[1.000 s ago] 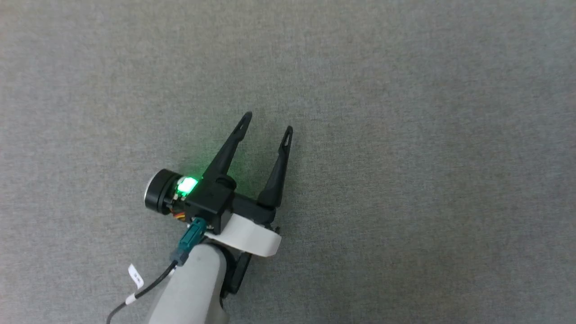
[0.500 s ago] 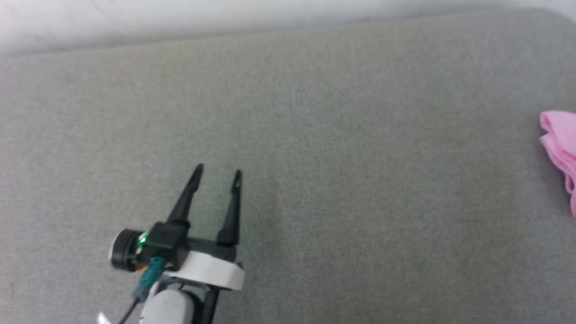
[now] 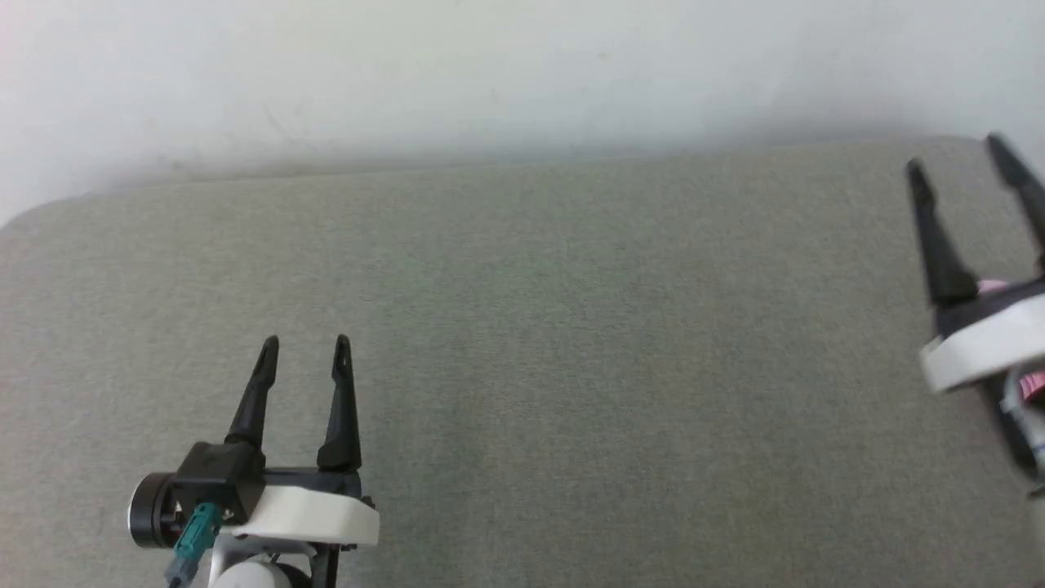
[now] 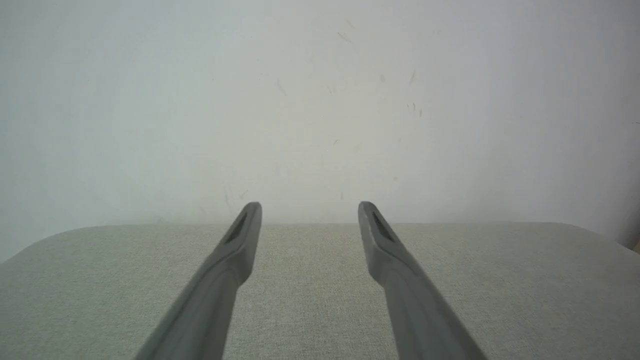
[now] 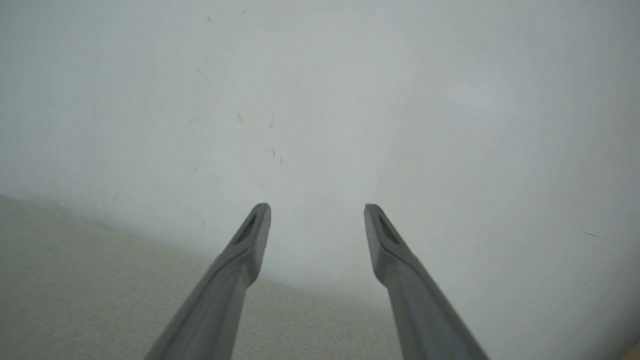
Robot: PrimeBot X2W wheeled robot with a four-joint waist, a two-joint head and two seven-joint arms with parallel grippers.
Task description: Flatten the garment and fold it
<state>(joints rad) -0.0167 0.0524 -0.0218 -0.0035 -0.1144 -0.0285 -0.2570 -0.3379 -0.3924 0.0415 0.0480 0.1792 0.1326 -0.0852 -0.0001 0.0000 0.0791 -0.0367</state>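
My left gripper (image 3: 305,343) hovers open over the grey fabric surface (image 3: 571,343) at the lower left of the head view, with nothing between its fingers. At the right edge my right gripper (image 3: 955,155) is open too, fingers pointing up and away, slightly blurred. Just a few pink scraps of the garment (image 3: 993,287) peek out behind the right gripper's body; the rest is hidden. In the left wrist view the left gripper (image 4: 307,207) points at the surface's far edge. The right gripper (image 5: 316,207) points at the wall in its own view, empty.
A white wall (image 3: 490,65) rises right behind the far edge of the grey surface. The surface's rounded far left corner (image 3: 33,220) shows. Bare grey fabric stretches between the two grippers.
The head view has swung up and to the right, bringing the wall into the picture. The right gripper has come in at the right edge and now covers most of the pink garment.
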